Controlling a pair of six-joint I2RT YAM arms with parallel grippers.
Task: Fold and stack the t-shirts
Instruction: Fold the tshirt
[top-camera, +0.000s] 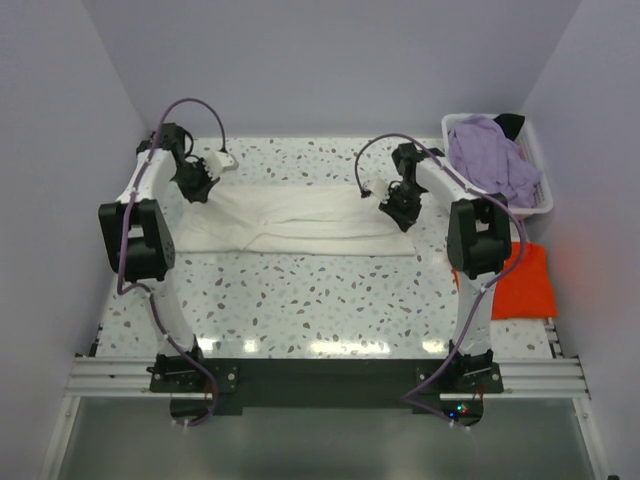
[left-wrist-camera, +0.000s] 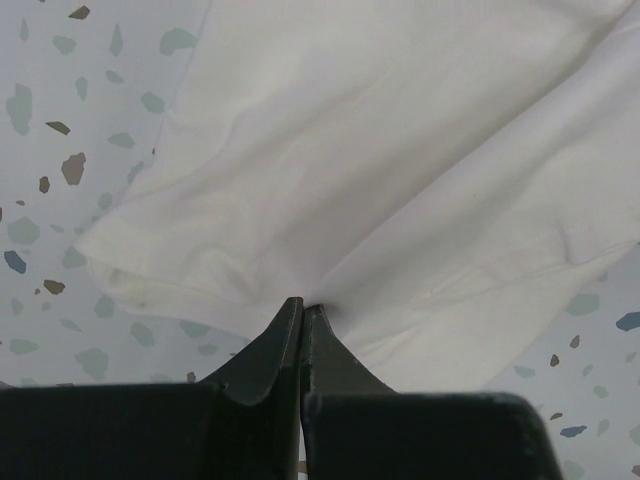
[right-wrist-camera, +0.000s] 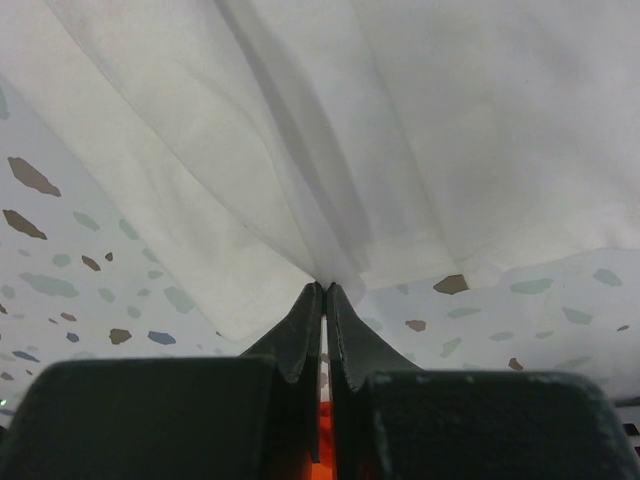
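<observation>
On the speckled table (top-camera: 300, 300), the cream-white t-shirt (top-camera: 300, 215) lies spread across the far half. The left gripper (left-wrist-camera: 302, 304) and right gripper (right-wrist-camera: 325, 288) each pinch its cloth, tips pressed together.

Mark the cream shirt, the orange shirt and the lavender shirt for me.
cream shirt (top-camera: 300, 222), top external view, middle of the spread cloth.
orange shirt (top-camera: 530, 285), top external view, flat middle of the cloth.
lavender shirt (top-camera: 490, 155), top external view, bunched cloth in the basket (top-camera: 470, 117).

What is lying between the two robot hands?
The cream-white t-shirt stretches from the left gripper to the right gripper, each pinching its edge; the top view shows it.
</observation>
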